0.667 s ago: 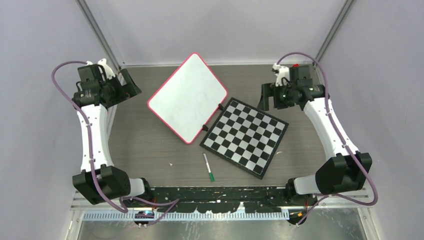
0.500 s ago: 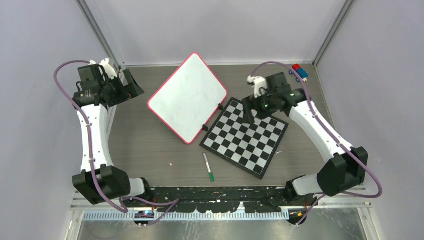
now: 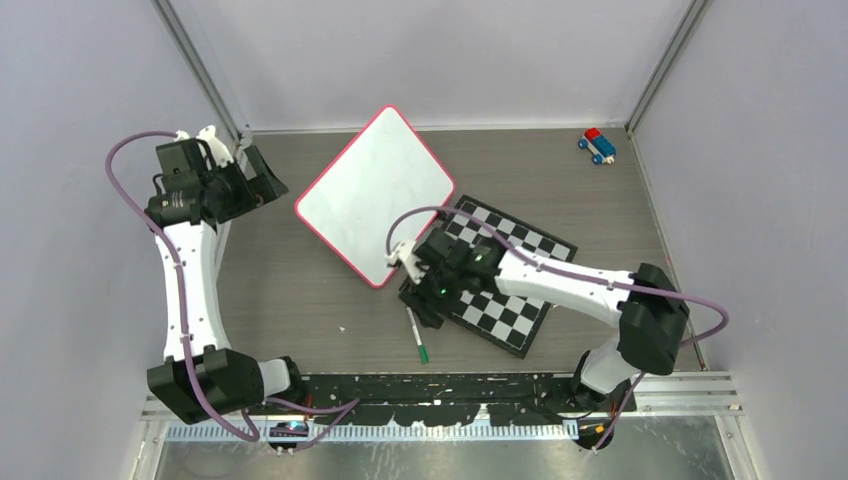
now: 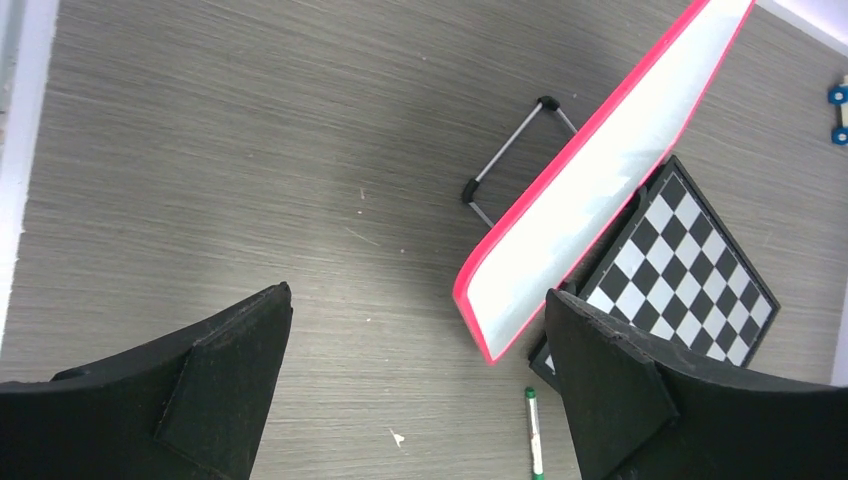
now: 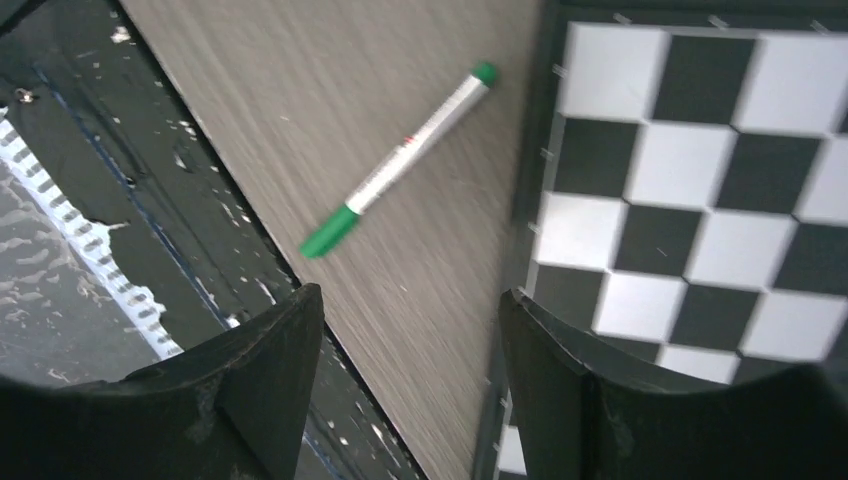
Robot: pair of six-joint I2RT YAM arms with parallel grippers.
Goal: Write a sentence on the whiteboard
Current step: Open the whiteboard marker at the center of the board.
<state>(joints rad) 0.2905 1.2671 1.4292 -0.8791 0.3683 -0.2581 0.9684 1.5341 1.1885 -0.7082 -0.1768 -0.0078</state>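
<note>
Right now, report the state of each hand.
Left hand: open, holding nothing.
Right hand: open, holding nothing; the green marker lies just ahead of it.

right gripper [image 3: 429,304] has swung over beside the marker [image 3: 416,335].

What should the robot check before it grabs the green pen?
1. Right gripper open and empty: ok.
2. White marker with green cap lying free on the grey wood-grain table: ok.
3. Marker between the right gripper's fingers: not ok, it lies ahead of them.
4. Marker apart from the black-and-white checkered board: ok, though close.
5. White whiteboard with pink-red rim blank and uncovered: ok.
6. Marker cap off for writing: not ok, it is still on.
</note>
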